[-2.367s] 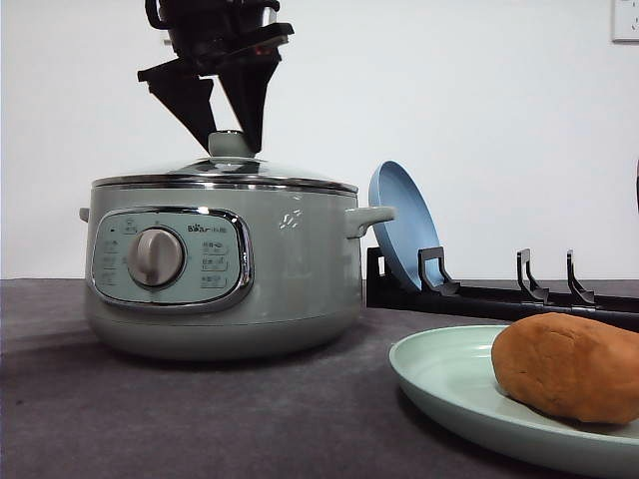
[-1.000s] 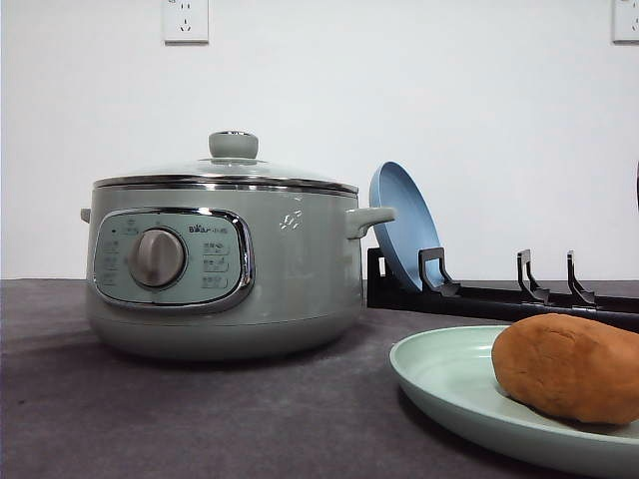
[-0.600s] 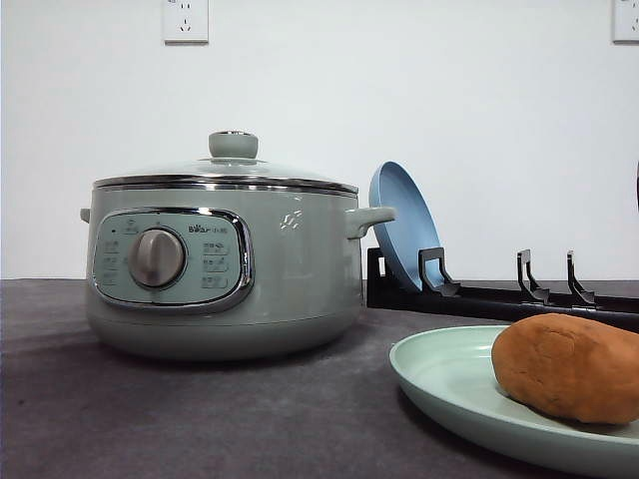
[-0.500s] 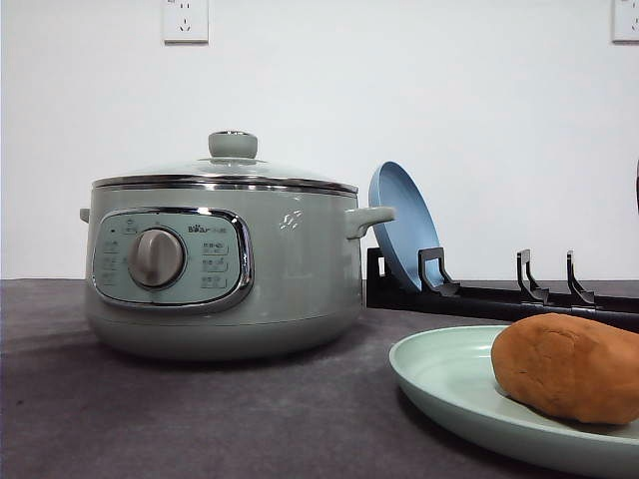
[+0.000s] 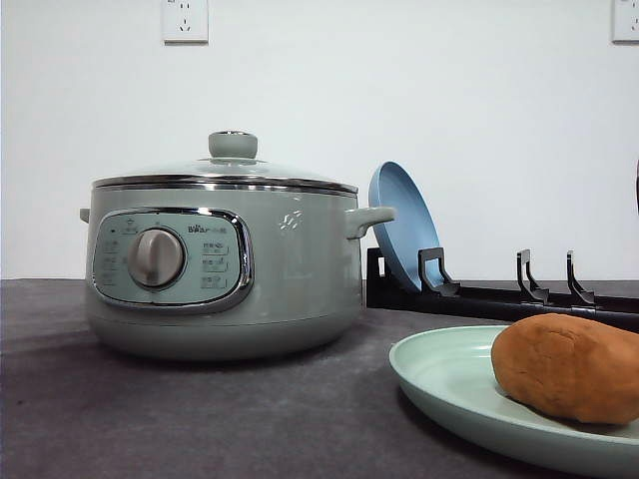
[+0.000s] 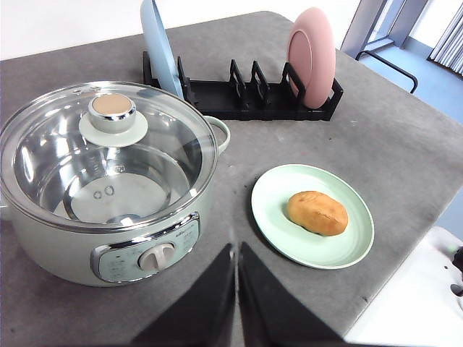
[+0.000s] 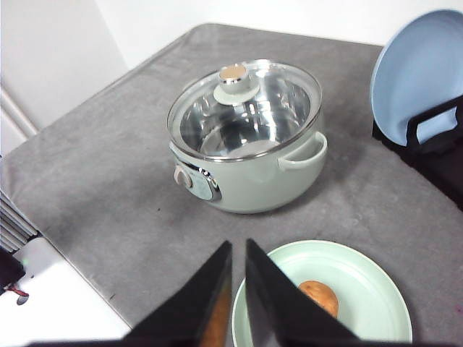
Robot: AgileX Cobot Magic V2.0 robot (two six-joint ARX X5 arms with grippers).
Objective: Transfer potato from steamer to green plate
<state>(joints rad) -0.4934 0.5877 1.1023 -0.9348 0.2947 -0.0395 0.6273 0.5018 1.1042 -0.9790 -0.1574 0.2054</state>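
The potato (image 6: 317, 212) is already lying on the green plate (image 6: 271, 217) beside the lidded steamer (image 6: 43, 238), looking firm, matte-skinned and fairly heavy, best taken across its narrow middle, while both end effectors, left (image 6: 236, 289) and right (image 7: 238, 289), are hovering nearly closed and empty.

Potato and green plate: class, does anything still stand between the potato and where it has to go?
Nothing does. The potato already lies on the green plate, and the steamer stands beside it with its glass lid on.
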